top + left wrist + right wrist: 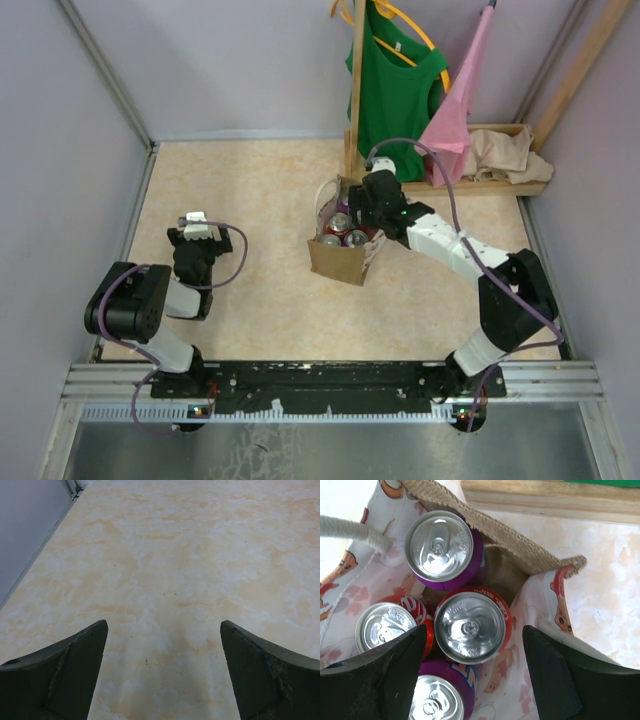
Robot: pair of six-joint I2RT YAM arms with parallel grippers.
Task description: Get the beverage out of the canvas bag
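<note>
The canvas bag (338, 262) stands upright mid-table, tan outside with a pale printed lining (540, 615) and a woven rim (470, 525). Inside are several upright beverage cans: a red one (470, 627) in the middle, another red one (384, 626) to its left, and two purple ones (440, 550) (437, 705). My right gripper (475, 630) hovers open over the bag's mouth, its fingers either side of the middle red can and holding nothing. My left gripper (163, 625) is open over bare table, far left of the bag (192, 222).
Behind the bag stands a wooden rack (356, 90) with a green shirt (395, 75) and a pink cloth (460, 110). A beige cloth heap (510, 155) lies on its base. A pale bag handle (355, 532) crosses the bag's left side. Walls close in left and right.
</note>
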